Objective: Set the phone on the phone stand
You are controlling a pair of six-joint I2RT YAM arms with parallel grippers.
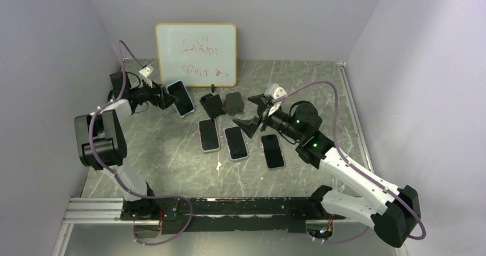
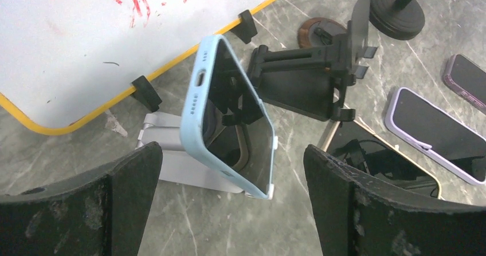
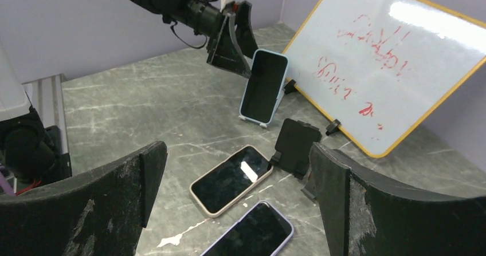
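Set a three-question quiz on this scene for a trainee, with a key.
1. True or false: the left pincer is shut on the blue-cased phone.
2. The blue-cased phone rests on: A) the silver stand; B) the whiteboard; C) another phone.
3. In the top view, how many flat phones lie on the table?
Key: 1 false, the left pincer is open, with its fingers clear of the phone on both sides. 2 A. 3 three.
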